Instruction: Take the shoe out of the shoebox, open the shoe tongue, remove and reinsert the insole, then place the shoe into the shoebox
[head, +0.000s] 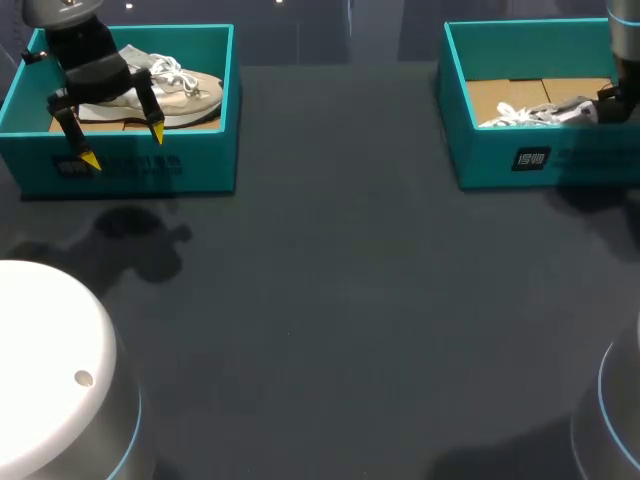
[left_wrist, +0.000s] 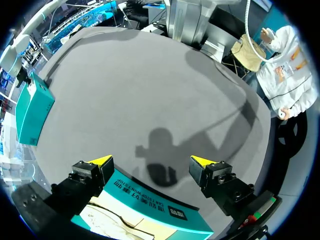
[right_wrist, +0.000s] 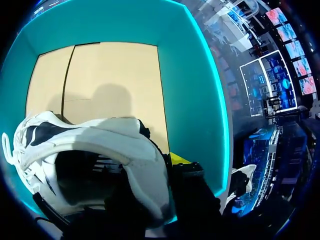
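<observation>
The left gripper (head: 123, 145) hangs over the left shoebox (head: 200, 160), a teal box on the dark grey table (head: 350, 300). Its two fingers are wide apart and hold nothing. A cream shoe (head: 165, 92) with white laces lies on its sole inside this box, just under and behind the gripper. The gripper does not touch it. In the left wrist view the front wall of the box sits right under the yellow tips, and the gripper's shadow (left_wrist: 160, 150) falls on the table just ahead of them.

The right shoebox (head: 480, 150) is also teal. It stands well apart from the left gripper, across the table. The right gripper (right_wrist: 152, 172) is down inside this box and clamped on the white shoe (head: 520, 115). One yellow tip presses on the outside of the shoe's side wall, near the heel. A dark part of the gripper sits inside the shoe's opening, so the wall is pinched between the two. The toe and the loose white laces point away from the gripper. Ahead of the gripper, past the shoe, is the brown cardboard floor (right_wrist: 110, 75) of the box, with the gripper's shadow on it.
</observation>
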